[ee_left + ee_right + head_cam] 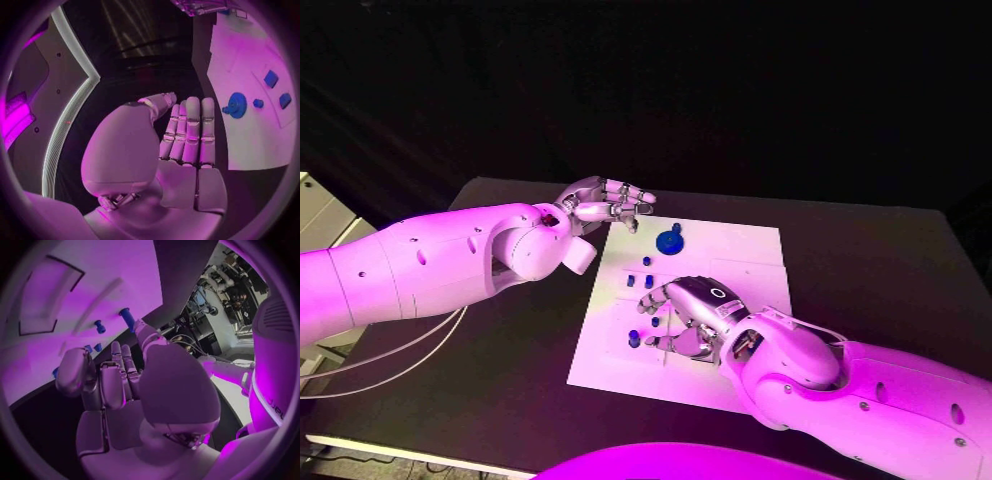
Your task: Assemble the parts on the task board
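While the flat white task board (pixel 733 250) lies matte, round blue part (pixel 671 241), left hand (pixel 606 205) curled empty, right hand (pixel 692 312) grasp unclear.

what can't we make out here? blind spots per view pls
- Head view: right hand covers the middle of the task board; parts beneath it are hidden.
- Right wrist view: whether its fingertips touch the blue parts cannot be told; the palm blocks contact.
- Left wrist view: left hand hides what is beneath it.
- Part shapes: readable.

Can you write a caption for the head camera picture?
Right hand over the white task board among blue parts, left hand raised at its far corner.
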{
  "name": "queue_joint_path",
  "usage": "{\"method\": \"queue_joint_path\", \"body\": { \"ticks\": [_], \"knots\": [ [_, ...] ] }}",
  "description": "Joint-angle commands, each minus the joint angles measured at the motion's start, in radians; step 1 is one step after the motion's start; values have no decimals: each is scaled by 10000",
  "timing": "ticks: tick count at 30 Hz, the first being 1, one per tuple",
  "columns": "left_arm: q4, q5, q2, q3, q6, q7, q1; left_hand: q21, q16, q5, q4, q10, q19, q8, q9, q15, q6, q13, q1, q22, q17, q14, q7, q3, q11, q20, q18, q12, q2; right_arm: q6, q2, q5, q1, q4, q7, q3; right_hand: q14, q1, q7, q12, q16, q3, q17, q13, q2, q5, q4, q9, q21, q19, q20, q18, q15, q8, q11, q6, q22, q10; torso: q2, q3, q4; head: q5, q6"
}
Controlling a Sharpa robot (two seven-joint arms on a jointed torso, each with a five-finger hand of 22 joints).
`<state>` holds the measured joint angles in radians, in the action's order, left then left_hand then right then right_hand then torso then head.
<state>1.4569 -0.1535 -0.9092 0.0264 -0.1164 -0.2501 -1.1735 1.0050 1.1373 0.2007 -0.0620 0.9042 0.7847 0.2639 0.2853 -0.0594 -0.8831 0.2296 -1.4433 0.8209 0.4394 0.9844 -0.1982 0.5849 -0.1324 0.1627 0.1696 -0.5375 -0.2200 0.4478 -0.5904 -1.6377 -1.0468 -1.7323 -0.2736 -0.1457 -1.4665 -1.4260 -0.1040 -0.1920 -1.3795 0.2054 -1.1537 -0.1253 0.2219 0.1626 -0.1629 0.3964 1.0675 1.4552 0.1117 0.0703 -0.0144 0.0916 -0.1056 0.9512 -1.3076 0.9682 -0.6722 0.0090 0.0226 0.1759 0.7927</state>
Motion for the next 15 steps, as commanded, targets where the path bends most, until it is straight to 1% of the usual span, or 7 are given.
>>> {"method": "queue_joint_path", "body": {
  "ticks": [1,3,5,8,9,14,15],
  "knots": [
    [17,84,-5,14,167,-53,-4,-57,-45,59,36,-80,33,41,-12,-23,77,-14,26,-6,-14,-78,1,-13,-4,2,144,-46,69,766,-482,926,-126,-294,1060,63,-23,-253,-46,-167,-27,-112,-64,3,-29,5,-137,-16,40,15,19,147,-26,-43,39,-36,-1083,30,22,-16,12,-84,-44],
    [41,87,-21,28,84,-109,-1,-57,-45,59,36,-80,33,41,-12,-23,77,-14,26,-6,-14,-78,1,-13,-4,2,144,-46,69,883,-1001,1989,-309,-506,1445,106,25,-418,-179,-363,26,-32,41,-9,-80,16,-232,-24,-266,-49,-7,196,11,-34,88,37,-983,185,41,-22,38,-122,-47],
    [81,116,-42,38,-43,-249,6,-57,-45,59,36,-80,33,41,-12,-23,77,-14,26,-6,-14,-78,1,-13,-4,2,144,-46,69,957,-1578,3361,-534,-712,1577,136,-146,-370,-401,-768,-215,184,-400,-107,-169,-53,-485,-12,513,169,-92,69,122,63,224,295,-1232,840,66,-26,70,-182,-45],
    [142,227,-74,45,-192,-537,15,-58,-39,59,42,-80,37,42,-15,-24,83,-16,26,-6,-15,-71,7,-22,-1,2,143,-56,55,808,-2455,4931,-870,-957,1510,163,-277,-51,-341,-1354,-384,327,-704,-345,-226,-460,-975,10,1153,342,-192,-35,245,204,386,635,-1452,1858,96,-40,116,-403,-61],
    [168,295,-88,47,-229,-680,19,-59,-33,58,42,-65,38,43,-17,-24,88,-15,33,-7,-14,-65,10,-32,3,3,142,-70,42,571,-2898,5443,-1001,-1066,1421,170,-346,60,-353,-1608,-470,279,-875,-521,-95,-206,-1127,7,1480,429,-263,-91,308,211,439,635,-1563,2234,109,-49,134,-505,-59],
    [265,454,-111,52,-324,-986,28,-87,-13,50,4,-9,34,57,-22,-22,99,-12,114,-21,-14,-51,30,-93,20,10,138,-137,-7,-62,-4160,6534,-1212,-1337,1022,122,-483,439,-61,-3422,-682,-84,-1294,-2075,-43,-237,-1236,247,2662,711,-528,-285,599,716,785,934,-1965,3308,135,-63,168,-944,-82],
    [297,474,-117,54,-357,-1009,30,-95,-11,49,-6,-2,33,60,-23,-20,100,-12,129,-25,-14,-51,34,-103,24,11,137,-148,-12,-178,-4378,6633,-1219,-1380,903,96,-498,511,-17,-4558,-698,-145,-1315,-3296,-76,-262,-1228,299,2844,749,-567,-316,639,810,851,977,-2024,3602,144,-66,184,-996,-93]
  ]
}}
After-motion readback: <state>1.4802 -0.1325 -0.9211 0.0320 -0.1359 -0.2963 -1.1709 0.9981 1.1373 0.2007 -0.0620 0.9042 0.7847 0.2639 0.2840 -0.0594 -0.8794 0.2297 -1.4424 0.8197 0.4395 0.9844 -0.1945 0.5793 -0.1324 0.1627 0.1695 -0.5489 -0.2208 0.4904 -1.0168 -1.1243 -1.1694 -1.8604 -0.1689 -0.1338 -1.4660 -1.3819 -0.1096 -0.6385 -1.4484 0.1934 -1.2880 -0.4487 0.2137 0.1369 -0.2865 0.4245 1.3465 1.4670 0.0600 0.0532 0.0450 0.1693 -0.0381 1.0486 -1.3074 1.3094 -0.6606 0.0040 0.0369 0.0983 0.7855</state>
